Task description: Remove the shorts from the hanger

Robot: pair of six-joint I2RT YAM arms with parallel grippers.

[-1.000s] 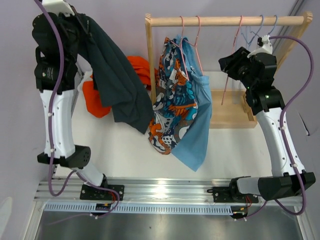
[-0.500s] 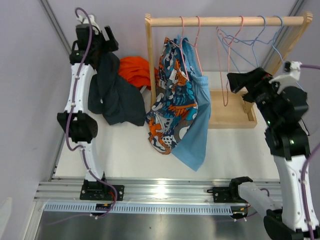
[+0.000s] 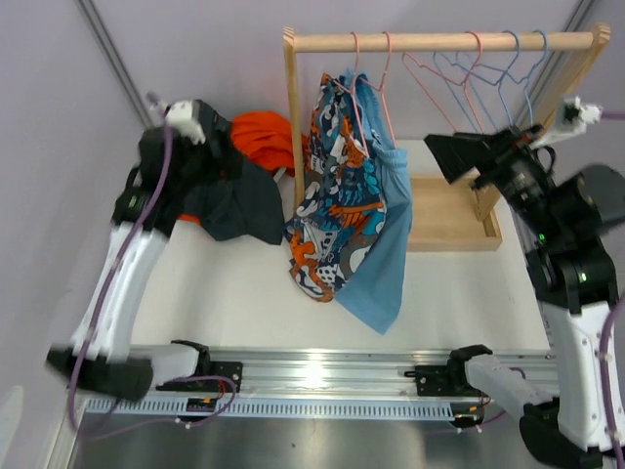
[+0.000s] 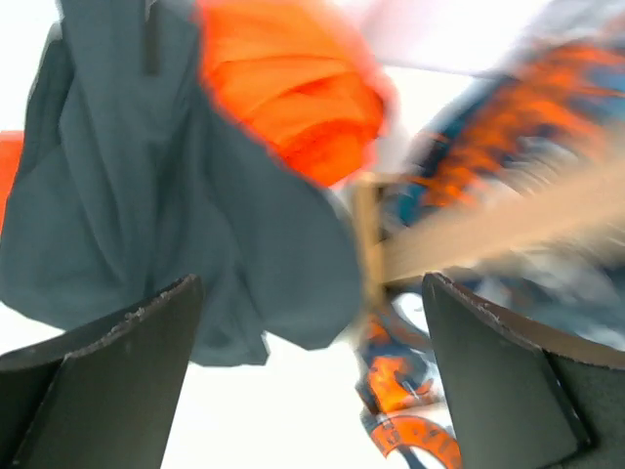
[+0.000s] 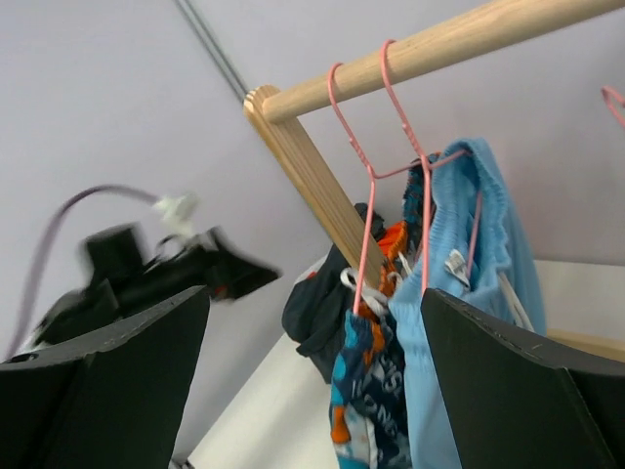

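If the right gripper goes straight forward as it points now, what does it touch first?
Probably the light blue shorts on the pink hanger; depth is unclear, so not certain.

The left arm (image 3: 122,278) and the right arm (image 3: 574,337) are wearing white shells with black round joints. A thin purple cable (image 3: 161,156) is running along each arm, and a tiny green light (image 3: 583,277) is glowing on the right one. The left tool (image 4: 308,283) and the right tool (image 5: 312,293) are each showing two flat black fingers (image 4: 98,381).
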